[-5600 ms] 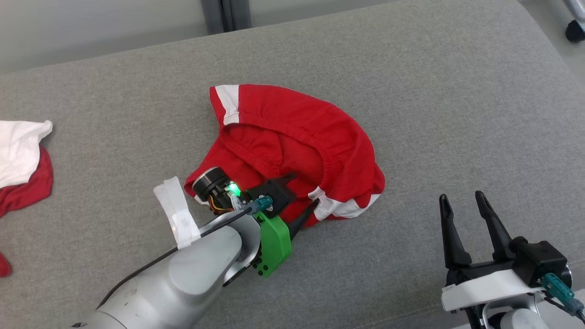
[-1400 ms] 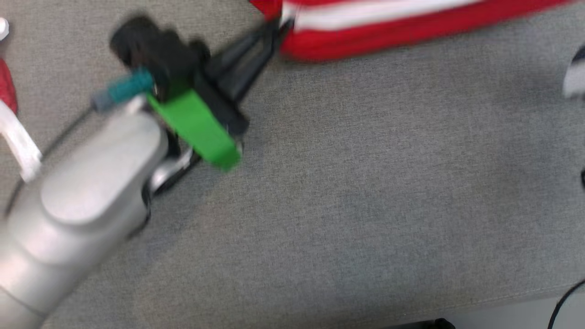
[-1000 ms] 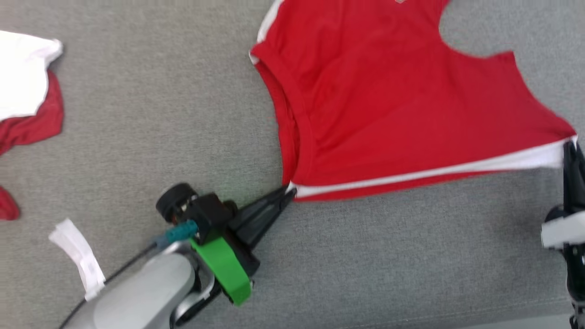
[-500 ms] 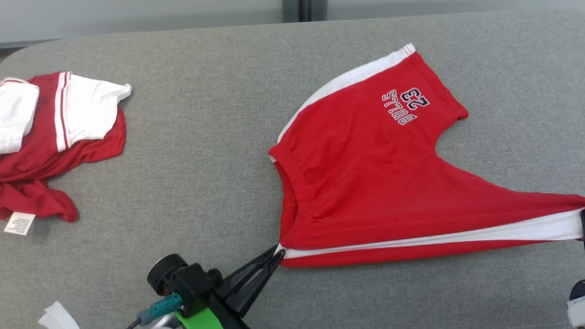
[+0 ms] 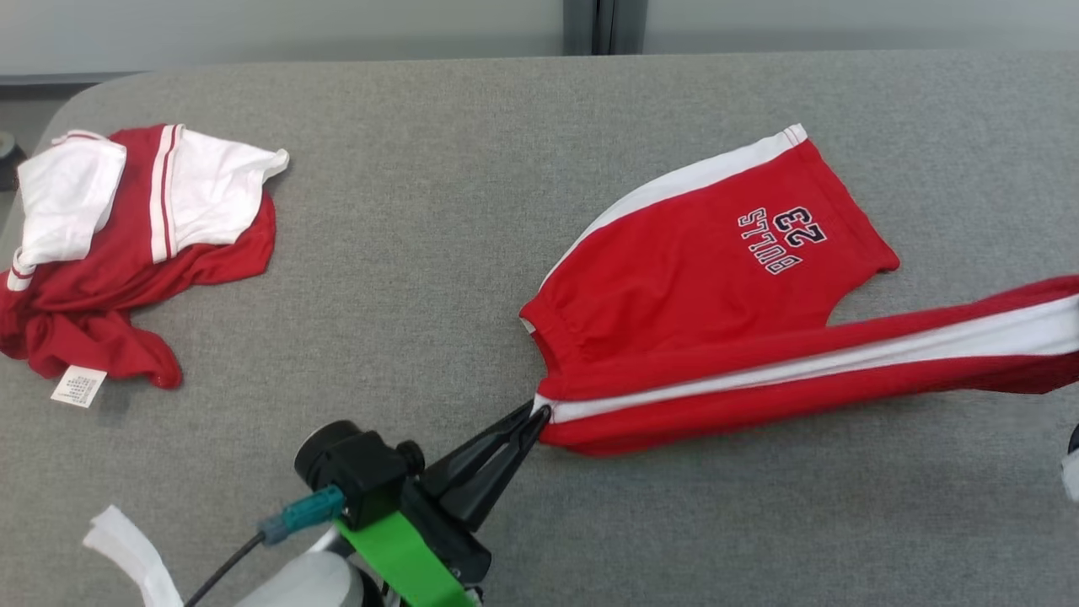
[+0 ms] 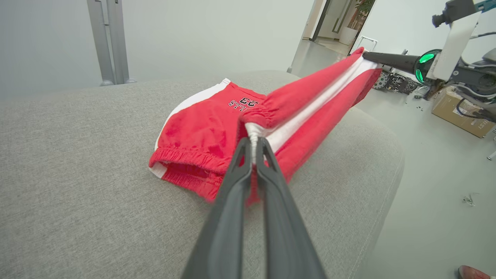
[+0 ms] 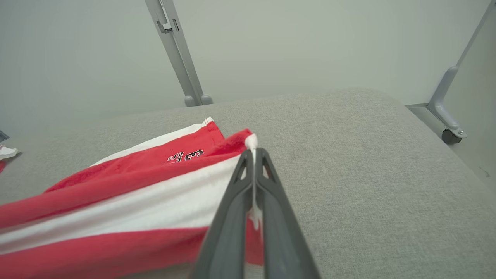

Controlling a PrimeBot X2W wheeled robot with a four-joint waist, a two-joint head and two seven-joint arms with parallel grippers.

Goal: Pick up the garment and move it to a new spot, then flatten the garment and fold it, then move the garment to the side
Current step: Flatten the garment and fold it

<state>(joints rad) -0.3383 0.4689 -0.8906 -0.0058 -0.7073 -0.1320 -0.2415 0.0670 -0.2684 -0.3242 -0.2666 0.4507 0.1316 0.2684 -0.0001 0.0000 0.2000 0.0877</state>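
Lifted since half a second ago, the right end of the red Bulls shorts point(image 5: 700, 278) now pulls their white-striped side taut above the grey cushion point(image 5: 405, 211). At far left lies a red-and-white clothing pile point(image 5: 126, 244). Next, the left gripper point(image 5: 539, 415) is clamped on the waistband corner. The lettered leg rests on the cushion, and the right gripper point(image 7: 254, 153) pinches the raised hem.
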